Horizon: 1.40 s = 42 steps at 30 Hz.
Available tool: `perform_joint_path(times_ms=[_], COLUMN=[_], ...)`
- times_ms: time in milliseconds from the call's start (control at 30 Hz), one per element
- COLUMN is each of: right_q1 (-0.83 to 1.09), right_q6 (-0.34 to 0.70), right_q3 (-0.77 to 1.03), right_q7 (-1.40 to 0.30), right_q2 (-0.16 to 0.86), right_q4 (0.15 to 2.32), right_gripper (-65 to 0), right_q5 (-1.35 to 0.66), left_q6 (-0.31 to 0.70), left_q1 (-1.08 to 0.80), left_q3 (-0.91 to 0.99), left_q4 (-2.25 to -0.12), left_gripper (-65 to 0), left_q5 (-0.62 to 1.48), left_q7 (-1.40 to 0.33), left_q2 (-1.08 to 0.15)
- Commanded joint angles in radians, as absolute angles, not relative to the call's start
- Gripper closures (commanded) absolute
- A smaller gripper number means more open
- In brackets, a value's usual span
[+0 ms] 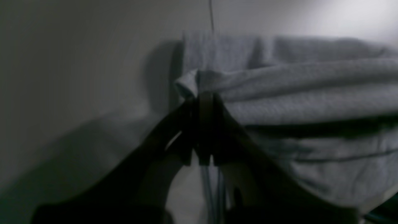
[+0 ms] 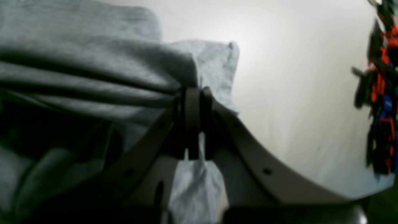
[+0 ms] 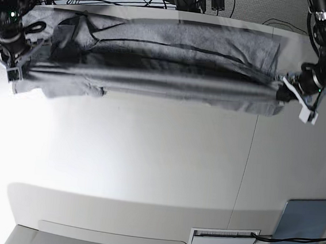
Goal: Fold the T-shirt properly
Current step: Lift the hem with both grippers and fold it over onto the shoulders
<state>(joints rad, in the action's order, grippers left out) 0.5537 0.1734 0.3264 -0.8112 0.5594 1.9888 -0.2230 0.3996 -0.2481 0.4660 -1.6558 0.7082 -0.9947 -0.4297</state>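
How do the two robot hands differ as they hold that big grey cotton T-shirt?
The left hand pinches one end of the grey cotton T-shirt against a dim, shadowed view; the right hand pinches the opposite end against a bright white table. Cloth visibly hangs down behind the right hand's fingers, less plainly behind the left's. Both are shut on fabric, with the shirt stretched between them.

The left gripper point(image 1: 203, 99) is closed on a bunched corner of the grey T-shirt point(image 1: 311, 102), pinched between its dark fingers point(image 1: 217, 130). The cloth runs rightward from it in thick folds above the pale desk point(image 1: 77, 77).
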Motion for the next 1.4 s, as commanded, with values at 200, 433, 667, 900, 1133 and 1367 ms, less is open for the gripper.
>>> perform_joint_path(times_ms=[200, 433, 667, 900, 1133, 1367], right_q1=[0.654, 0.704, 0.707, 0.707, 0.706, 0.698], right_q6=[0.152, 0.127, 0.107, 0.144, 0.160, 0.158], right_q3=[0.357, 0.357, 0.357, 0.357, 0.357, 0.357], right_q7=[-0.790, -0.824, -0.868, -0.882, -0.871, -0.861], right_q2=[0.574, 0.573, 0.573, 0.574, 0.574, 0.574], right_q4=[2.003, 2.003, 2.001, 2.001, 2.001, 2.001], right_gripper=[0.0, 0.0, 0.0, -3.0, -22.2, -22.2], right_q5=[-0.155, -0.156, -0.156, -0.156, -0.156, -0.157], left_q6=[0.420, 0.419, 0.419, 0.420, 0.436, 0.447], left_q1=[-0.323, -0.338, -0.338, -0.338, -0.335, -0.332], left_q3=[0.476, 0.476, 0.476, 0.476, 0.476, 0.476], left_q4=[-1.671, -1.671, -1.671, -1.671, -1.671, -1.681], left_gripper=[0.0, 0.0, 0.0, 0.0, -28.2, -37.0], left_q5=[0.703, 0.657, 0.640, 0.639, 0.654, 0.794], left_q7=[-0.979, -0.976, -0.976, -0.977, -0.979, -0.968], left_q2=[-0.451, -0.451, -0.451, -0.452, -0.484, -0.577])
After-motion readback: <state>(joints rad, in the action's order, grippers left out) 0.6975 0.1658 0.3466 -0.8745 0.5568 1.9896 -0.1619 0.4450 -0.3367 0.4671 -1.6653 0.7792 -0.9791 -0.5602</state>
